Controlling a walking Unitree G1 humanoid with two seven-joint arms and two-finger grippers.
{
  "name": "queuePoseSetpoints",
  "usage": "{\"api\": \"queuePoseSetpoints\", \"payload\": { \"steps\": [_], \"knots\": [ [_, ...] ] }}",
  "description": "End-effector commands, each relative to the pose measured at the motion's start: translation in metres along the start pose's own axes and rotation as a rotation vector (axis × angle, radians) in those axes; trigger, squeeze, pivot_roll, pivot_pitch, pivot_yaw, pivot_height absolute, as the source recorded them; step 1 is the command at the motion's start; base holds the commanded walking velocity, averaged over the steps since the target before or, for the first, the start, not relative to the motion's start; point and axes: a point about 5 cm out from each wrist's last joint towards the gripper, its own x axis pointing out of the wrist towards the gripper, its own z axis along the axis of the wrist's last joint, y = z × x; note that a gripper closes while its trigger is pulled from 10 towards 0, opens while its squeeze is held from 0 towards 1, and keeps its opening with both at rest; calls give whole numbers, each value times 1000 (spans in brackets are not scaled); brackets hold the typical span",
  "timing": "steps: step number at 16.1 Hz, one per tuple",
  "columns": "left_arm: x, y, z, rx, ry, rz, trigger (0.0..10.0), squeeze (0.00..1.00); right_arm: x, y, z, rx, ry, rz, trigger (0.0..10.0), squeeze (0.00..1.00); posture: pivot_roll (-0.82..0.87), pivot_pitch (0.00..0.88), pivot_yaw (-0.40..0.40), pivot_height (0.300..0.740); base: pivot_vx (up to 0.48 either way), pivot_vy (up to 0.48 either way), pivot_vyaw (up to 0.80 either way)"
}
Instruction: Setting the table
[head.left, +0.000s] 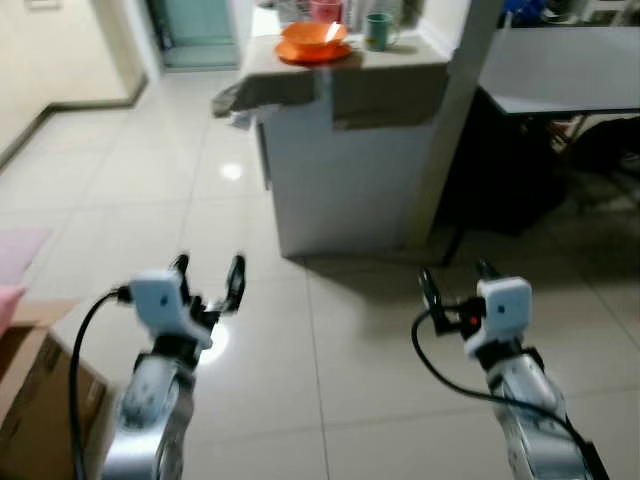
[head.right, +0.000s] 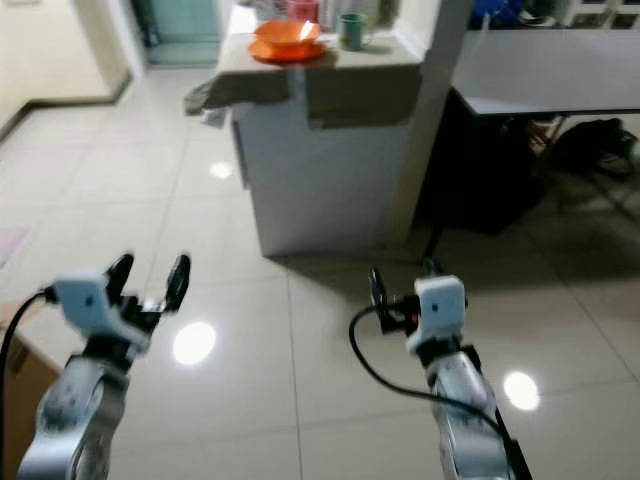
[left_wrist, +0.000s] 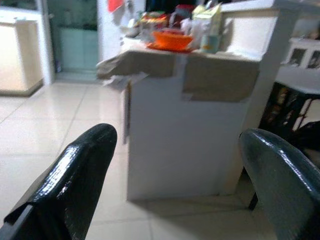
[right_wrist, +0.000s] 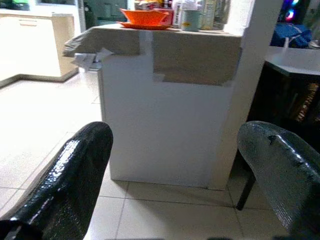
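phase: approach, nothing carried | left gripper (head.left: 208, 276) at 7 o'clock, jaws open, empty | right gripper (head.left: 456, 286) at 5 o'clock, jaws open, empty, both at table height ready for a pick | orange bowl (head.left: 314, 36) on orange plate (head.left: 312, 54) with teal mug (head.left: 377, 30) at 12 o'clock on white surface (head.left: 340, 170), well apart, probably tableware to fetch

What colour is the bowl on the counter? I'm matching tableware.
Orange bowl, clearest in the right wrist view.

Cardboard box (head.left: 40, 390) (edge-cropped); countertop clutter (left_wrist: 200, 22) seemingly blurred.
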Motion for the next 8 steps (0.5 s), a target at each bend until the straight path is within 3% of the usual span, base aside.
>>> {"api": "queuePoseSetpoints", "payload": {
  "steps": [1,8],
  "knots": [
    [3,2,2,10,0,9,10000,0,4,-2,0,4,-1,-12,10000,0,-124,9,45,740,480,0,0],
    [12,0,5,4,-14,35,10000,0,12,6,-2,-13,6,23,10000,0,-113,4,43,740,475,0,0]
  ]
}}
